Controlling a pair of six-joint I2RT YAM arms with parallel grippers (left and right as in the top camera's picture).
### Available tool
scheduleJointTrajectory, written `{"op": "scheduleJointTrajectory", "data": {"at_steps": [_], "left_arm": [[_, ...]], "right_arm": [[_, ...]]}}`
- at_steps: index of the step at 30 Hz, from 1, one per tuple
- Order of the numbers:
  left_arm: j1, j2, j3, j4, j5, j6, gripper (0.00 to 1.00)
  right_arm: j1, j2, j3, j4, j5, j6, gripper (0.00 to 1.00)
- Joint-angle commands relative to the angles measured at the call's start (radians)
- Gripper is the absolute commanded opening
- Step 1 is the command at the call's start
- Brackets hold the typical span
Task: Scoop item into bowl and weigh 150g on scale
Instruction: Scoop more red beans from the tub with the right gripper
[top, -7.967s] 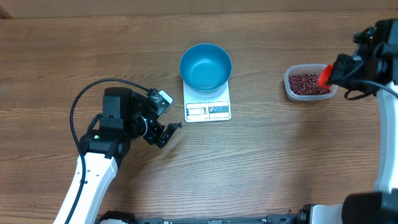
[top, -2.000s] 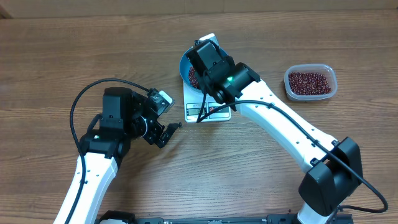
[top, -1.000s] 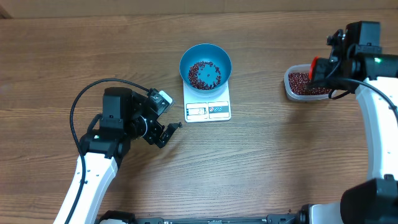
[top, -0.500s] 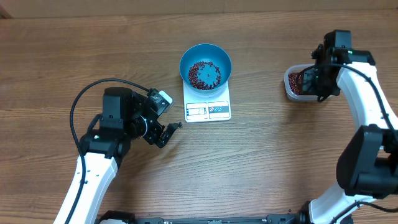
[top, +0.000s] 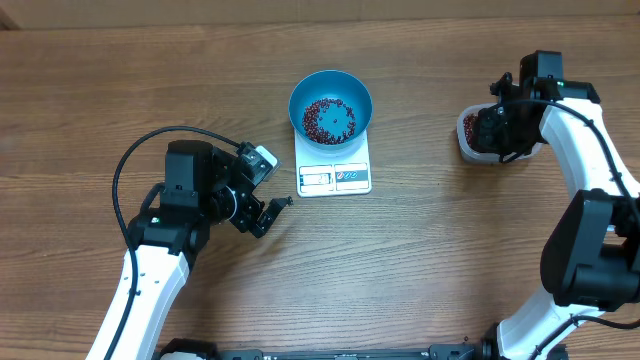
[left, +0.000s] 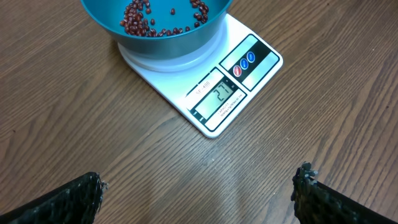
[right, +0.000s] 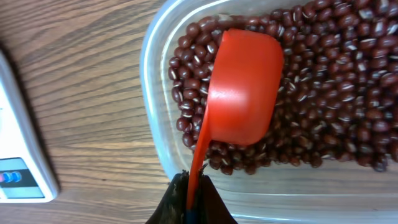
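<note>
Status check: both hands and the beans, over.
Left hand open, near scale. Right hand shut on red scoop, scoop down in tub of beans. Some beans in blue bowl on scale. Nothing between tub and bowl.

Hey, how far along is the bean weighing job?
Done: a thin layer of beans lies in the blue bowl on the scale. In hand: the right gripper grips the red scoop, cup down among beans in the clear tub. Left: lift, pour, likely several more scoops, since the bowl holds little.

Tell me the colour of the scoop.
The scoop is orange-red, clearest in the right wrist view.
</note>
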Motion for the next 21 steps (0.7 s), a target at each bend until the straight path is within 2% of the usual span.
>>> {"op": "scheduleJointTrajectory", "data": {"at_steps": [1, 11, 21], "left_arm": [[-0.002, -0.001, 0.000, 0.003, -0.003, -0.010, 1.00], [-0.002, -0.001, 0.000, 0.003, -0.003, -0.010, 1.00], [-0.002, -0.001, 0.000, 0.003, -0.003, -0.010, 1.00]], "right_arm": [[-0.036, 0.012, -0.005, -0.008, -0.175, -0.005, 0.04], [-0.222, 0.012, -0.005, -0.031, -0.383, -0.010, 0.04], [-0.356, 0.012, -0.005, -0.138, -0.580, -0.203, 0.04]]}}
